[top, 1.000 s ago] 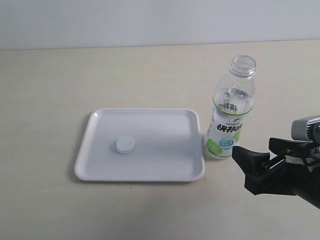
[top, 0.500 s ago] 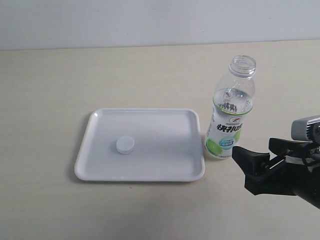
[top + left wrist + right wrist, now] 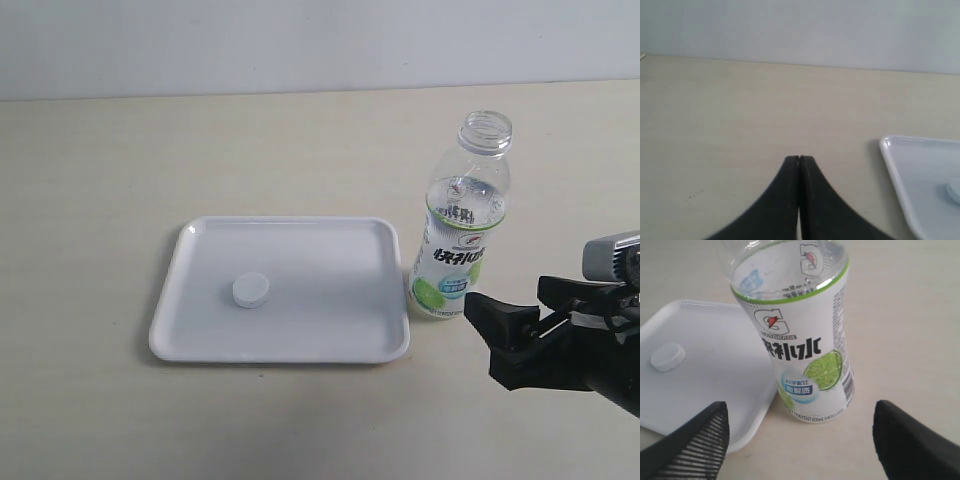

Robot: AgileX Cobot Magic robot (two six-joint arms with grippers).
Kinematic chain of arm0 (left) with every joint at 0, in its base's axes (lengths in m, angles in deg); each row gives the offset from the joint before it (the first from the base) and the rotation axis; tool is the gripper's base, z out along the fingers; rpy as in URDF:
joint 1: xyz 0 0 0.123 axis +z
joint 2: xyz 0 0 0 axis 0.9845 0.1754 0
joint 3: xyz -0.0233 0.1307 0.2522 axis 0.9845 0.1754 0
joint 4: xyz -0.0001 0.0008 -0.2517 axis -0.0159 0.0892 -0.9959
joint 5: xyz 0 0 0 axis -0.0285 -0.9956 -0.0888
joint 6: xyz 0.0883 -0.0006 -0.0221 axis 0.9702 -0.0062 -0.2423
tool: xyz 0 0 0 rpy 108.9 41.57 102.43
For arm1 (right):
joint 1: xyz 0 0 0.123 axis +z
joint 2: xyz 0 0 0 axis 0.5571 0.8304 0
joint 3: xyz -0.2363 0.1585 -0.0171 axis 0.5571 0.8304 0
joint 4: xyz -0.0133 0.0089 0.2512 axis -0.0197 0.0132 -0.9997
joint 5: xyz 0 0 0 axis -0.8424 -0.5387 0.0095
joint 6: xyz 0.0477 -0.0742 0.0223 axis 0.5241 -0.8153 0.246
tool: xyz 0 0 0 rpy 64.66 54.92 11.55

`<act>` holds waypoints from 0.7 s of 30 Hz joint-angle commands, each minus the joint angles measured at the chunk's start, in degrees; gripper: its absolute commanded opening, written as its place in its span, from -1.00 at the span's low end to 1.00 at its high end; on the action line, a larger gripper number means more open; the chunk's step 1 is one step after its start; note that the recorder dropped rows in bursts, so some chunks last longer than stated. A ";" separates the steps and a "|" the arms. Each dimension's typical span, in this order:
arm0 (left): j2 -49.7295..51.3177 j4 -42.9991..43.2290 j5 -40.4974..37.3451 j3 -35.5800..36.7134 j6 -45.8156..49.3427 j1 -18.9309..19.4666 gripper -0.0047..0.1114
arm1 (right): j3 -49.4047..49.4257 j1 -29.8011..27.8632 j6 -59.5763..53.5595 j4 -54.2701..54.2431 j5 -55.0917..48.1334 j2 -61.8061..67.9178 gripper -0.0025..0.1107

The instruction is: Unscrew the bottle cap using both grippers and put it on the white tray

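Comparing the current exterior view with the two preceding ones shows no displacement of any item: over the last second the scene has stayed static. For the task, this indicates that the work is complete or nearly so, since the cap is off and already deposited.

Location of items:
- The bottle cap [image 3: 251, 290] lies flat on the white tray [image 3: 330, 335], left of the tray's centre, in the middle-left of the frame.
- The bottle [image 3: 455, 250] stands on the tabletop [image 3: 120, 150] right of centre, just beside the tray's right rim. Whether base and rim touch cannot be determined.

Orientation:
- The bottle is upright, its long axis running vertically in the frame. The open threaded neck points toward the top of the frame and the printed label faces the camera.
- The cap is a low disc with its short axis vertical. Which face is uppermost is probably the closed one, but the view is too small to confirm.

Tool state:
- The right tool [image 3: 505, 296] sits in the lower right of the frame, released, with its jaws spread wide and nothing between them. It is aimed at the bottle's lower body but stands apart from it.
- The left tool [image 3: 799, 165] is clenched on nothing, its tips pressed together above bare tabletop, with the tray's rim at the right of its wrist view.
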 commanded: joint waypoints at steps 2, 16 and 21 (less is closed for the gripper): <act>-0.29 0.18 0.13 0.15 0.25 -0.31 -0.92 | 0.32 0.19 0.03 0.36 0.18 -0.38 0.36; -0.29 0.18 0.13 0.15 0.25 -0.31 -0.92 | 0.32 0.19 -12.12 -2.81 0.18 -0.38 0.36; -0.29 0.18 0.13 0.15 0.25 -0.31 -0.92 | 0.32 0.19 -14.16 -3.04 0.18 -0.38 0.36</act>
